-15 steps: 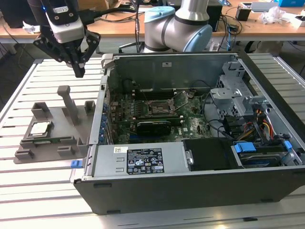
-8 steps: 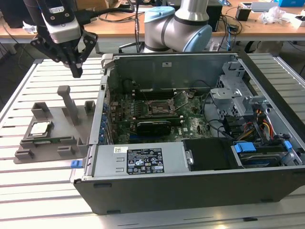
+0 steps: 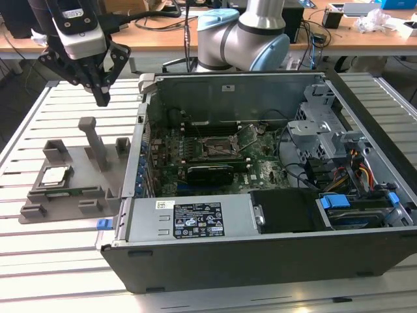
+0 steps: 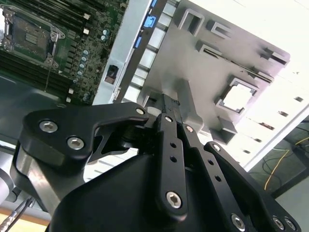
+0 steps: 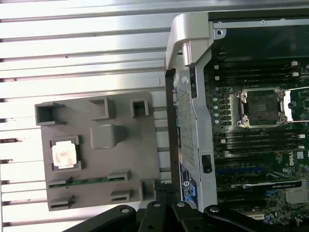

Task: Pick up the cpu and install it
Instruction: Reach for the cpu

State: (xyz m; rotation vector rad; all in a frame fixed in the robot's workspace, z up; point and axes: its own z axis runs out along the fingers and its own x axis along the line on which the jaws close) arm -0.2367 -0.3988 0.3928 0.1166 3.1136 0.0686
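The cpu (image 3: pixel 53 175) lies flat in a square recess of the grey fixture plate (image 3: pixel 83 171), on the exterior view's left. It is a silver square in the first wrist view (image 5: pixel 64 154) and a bright square in the second wrist view (image 4: pixel 240 96). My gripper (image 3: pixel 102 99) hangs well above the plate's far side, beyond the upright post (image 3: pixel 95 142), with its black fingers (image 4: pixel 166 108) together and nothing between them. The open socket frame (image 3: pixel 215 146) sits on the motherboard inside the computer case; both wrist views show it (image 5: pixel 260 107) (image 4: pixel 30 36).
The open computer case (image 3: pixel 195 218) stands right of the plate, its metal side wall (image 5: pixel 190 111) rising between plate and motherboard. Drive bays and cables (image 3: pixel 352 166) fill its far right. Everything rests on a slatted white table (image 3: pixel 39 254). Wooden desks stand behind.
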